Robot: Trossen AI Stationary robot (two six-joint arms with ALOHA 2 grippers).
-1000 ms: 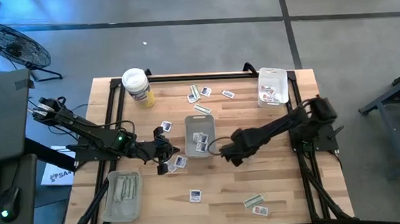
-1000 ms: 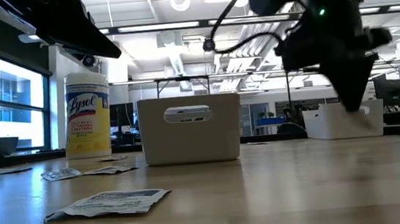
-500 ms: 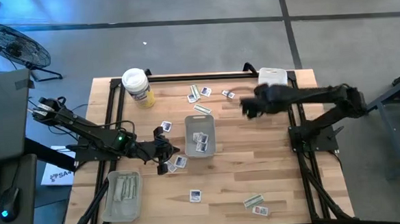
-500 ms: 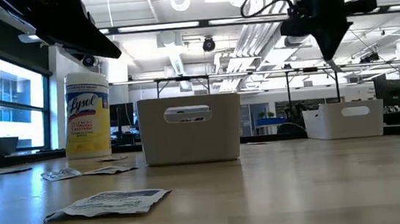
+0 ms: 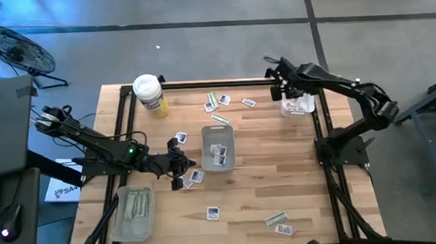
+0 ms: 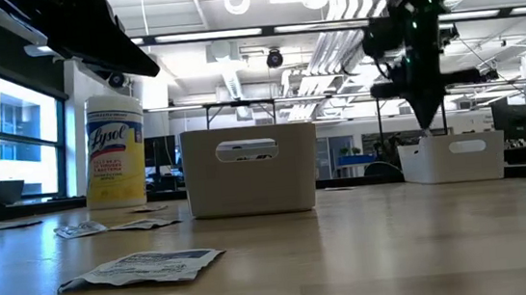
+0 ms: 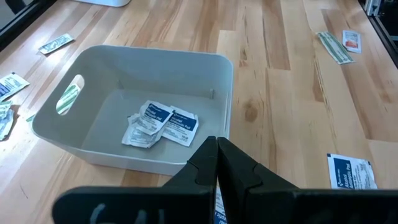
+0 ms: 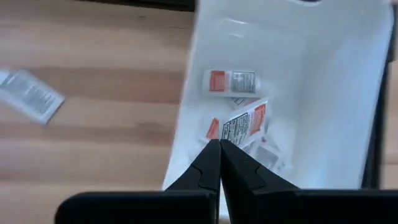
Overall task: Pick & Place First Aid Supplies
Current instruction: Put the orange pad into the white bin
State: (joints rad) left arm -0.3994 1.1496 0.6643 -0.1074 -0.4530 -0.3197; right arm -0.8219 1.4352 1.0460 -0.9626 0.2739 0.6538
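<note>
The supplies are small flat packets. Three white ones, two showing blue print, lie in the centre tray, and several with red print lie in the far right tray. Others are loose on the wood. My left gripper is shut, well above the table just left of the centre tray. My right gripper is shut and points down, just above the far right tray. My left gripper holds nothing between its two fingers. Only a thin sliver of a packet on the table shows in the slit between them. My right gripper holds a white packet with red print by one end at its fingertips, from above. The packet sticks out past them over the tray floor.
A round tub with a yellow label stands at the far left. A clear tray holding green strips sits at the near left corner. Two packets lie beside my left gripper. One crumpled packet lies near the low camera.
My right gripper has risen from beside the centre tray, swung toward the table's far right corner with its fingers shut, and come down over the far right tray. My left arm has kept still.
</note>
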